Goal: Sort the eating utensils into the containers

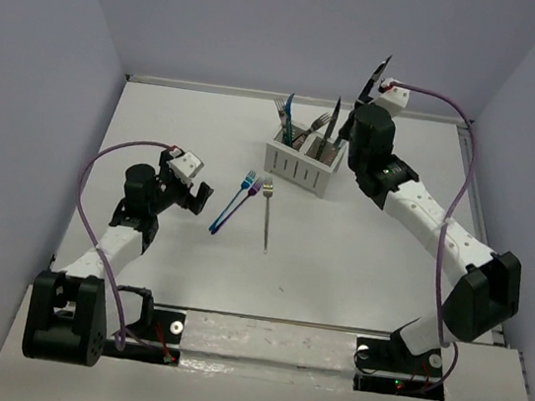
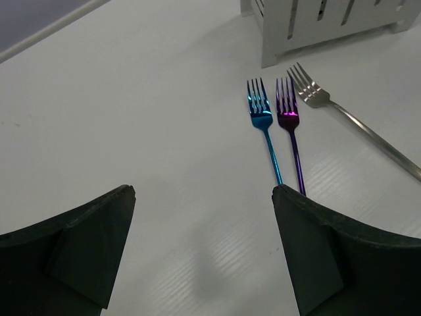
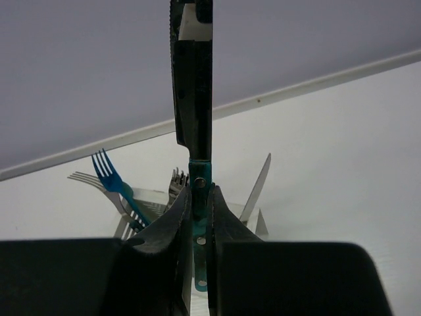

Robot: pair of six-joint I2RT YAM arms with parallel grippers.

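Plain lavender-grey walls [image 1: 253, 19] close in a white surface [image 1: 358, 263] on three sides, with a pale strip [image 1: 214, 87] running along the foot of the back wall. At the far right, the right gripper [image 3: 200, 201] is pinched tight on the teal handle of a knife [image 3: 194, 99], its dark blade pointing straight up. It is raised over the right end of the white slotted caddy [image 1: 300, 170]. In the caddy stand upright utensils [image 3: 108, 176], forks and a knife, one fork blue.

On the left, the left gripper [image 2: 204, 194] hangs low over the surface, jaws spread wide with nothing between them. Just ahead of it three forks lie flat. The blue fork [image 2: 263, 122] and purple fork [image 2: 289, 125] are side by side and nearly parallel. The silver fork [image 2: 342, 112] angles away. All their tines point toward the caddy's front wall, close to it.
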